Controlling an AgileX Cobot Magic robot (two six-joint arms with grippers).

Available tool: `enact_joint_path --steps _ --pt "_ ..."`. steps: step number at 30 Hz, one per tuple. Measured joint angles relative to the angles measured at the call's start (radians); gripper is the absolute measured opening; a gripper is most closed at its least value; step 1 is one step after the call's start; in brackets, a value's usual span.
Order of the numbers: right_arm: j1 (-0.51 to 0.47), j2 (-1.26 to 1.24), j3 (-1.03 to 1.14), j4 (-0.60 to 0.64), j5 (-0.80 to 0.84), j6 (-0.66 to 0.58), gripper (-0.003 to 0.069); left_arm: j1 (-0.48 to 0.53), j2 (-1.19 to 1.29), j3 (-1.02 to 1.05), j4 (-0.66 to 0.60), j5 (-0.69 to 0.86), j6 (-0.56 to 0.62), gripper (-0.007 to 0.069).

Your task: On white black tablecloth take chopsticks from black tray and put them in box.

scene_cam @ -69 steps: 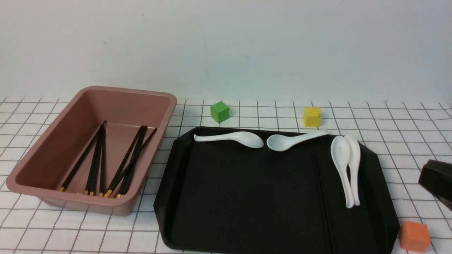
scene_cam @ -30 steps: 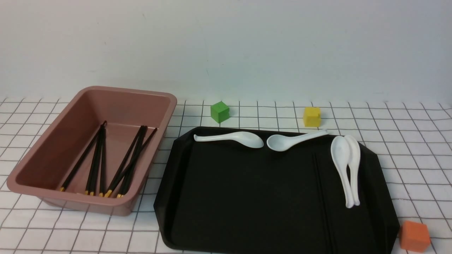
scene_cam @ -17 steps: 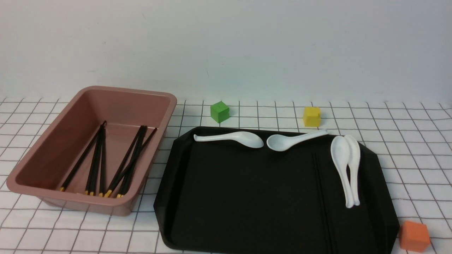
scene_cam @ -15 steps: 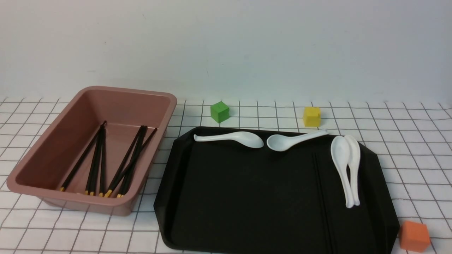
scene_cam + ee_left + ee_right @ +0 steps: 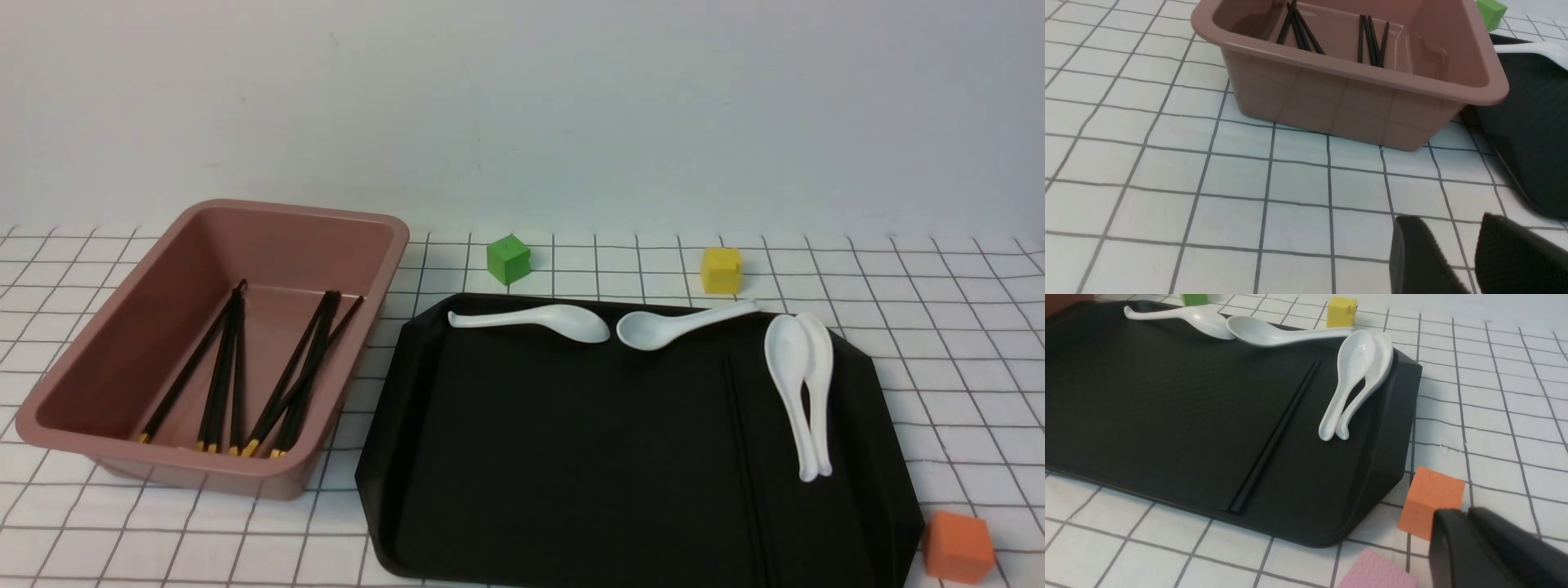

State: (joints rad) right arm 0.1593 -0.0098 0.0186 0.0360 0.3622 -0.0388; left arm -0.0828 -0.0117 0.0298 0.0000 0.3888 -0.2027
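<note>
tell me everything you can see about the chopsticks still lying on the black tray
The chopsticks left on the black tray are a pair of long, very thin, matte black sticks, hard to pick out against the tray. They lie flat and side by side, touching or nearly so, on the tray's right part, running from near its front edge toward the back. The paired white spoons rest beside them, apart. No gold band shows here. Neither gripper touches them.

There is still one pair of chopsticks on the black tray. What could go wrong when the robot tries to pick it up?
1. The chopsticks are thin, black and flat on the black tray, so a grasp may miss or slip.
2. The two nested white spoons lie close beside them, so a descending gripper could knock them.
3. The orange cube sits right by the right gripper and might be pushed as the arm moves in.
</note>
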Motion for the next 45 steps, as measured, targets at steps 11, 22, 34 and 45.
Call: enact_joint_path --steps 11,22,34,45 --pt "0.0 0.0 0.0 0.0 0.001 0.0 0.0082 0.0 0.0 0.0 0.0 0.0 0.0 0.0238" --pt "0.0 0.0 0.0 -0.001 0.001 0.0 0.0095 0.0 0.0 0.0 0.0 0.0 0.0 0.0238" --pt "0.0 0.0 0.0 -0.004 0.003 0.0 0.0107 0.0 0.0 0.0 0.0 0.0 0.0 0.0238" --pt "0.0 0.0 0.0 -0.004 0.003 0.0 0.0118 0.0 0.0 0.0 0.0 0.0 0.001 0.0238"
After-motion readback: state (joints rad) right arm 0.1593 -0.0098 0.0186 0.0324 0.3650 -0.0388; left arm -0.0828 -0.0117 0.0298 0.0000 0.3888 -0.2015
